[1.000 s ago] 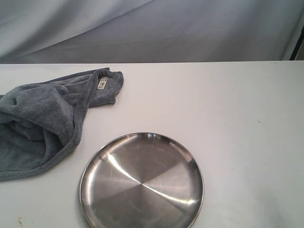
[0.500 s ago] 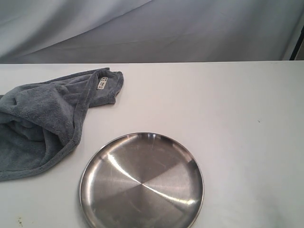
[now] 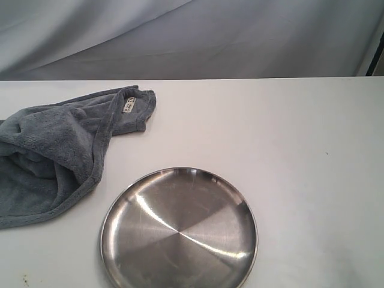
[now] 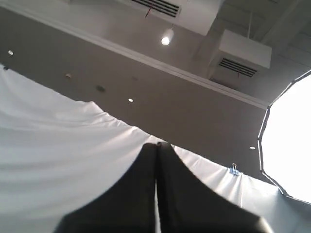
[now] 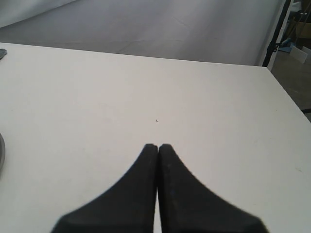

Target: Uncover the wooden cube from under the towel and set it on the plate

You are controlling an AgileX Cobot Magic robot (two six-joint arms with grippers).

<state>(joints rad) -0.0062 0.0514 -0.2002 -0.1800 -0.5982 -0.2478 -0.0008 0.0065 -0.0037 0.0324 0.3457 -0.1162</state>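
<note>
Only the left arm has shifted over the last second, rising and turning: the towel (image 3: 51,150), the plate (image 3: 180,231) and the right arm sit as they did before. The left gripper (image 4: 157,145) is tilted upward, away from the table, its black fingers pressed together with nothing between them; its camera alone takes in a white draped backdrop (image 4: 58,160), a grey wall, ceiling vents and a lit ceiling lamp (image 4: 166,39). The right gripper (image 5: 158,146) points level and low over the white table (image 5: 194,107), its jaws likewise closed tip to tip and empty; at one edge of that view a sliver of the plate's rim (image 5: 1,153) and a scrap of the towel (image 5: 2,52) just show. Only the exterior view shows the task things whole, and neither arm appears in it. There the towel, plush blue-grey fleece with a stitched hem, lies bunched in loose folds at the far left of the table (image 3: 288,150), a small white label (image 3: 128,105) at its far corner. The plate, round brushed steel with a shallow raised rim and bright radial glints, rests near and just right of the towel, close to it but apart, and is bare. The wooden cube cannot be seen in any view; whether it lies under the folds cannot be told.
</note>
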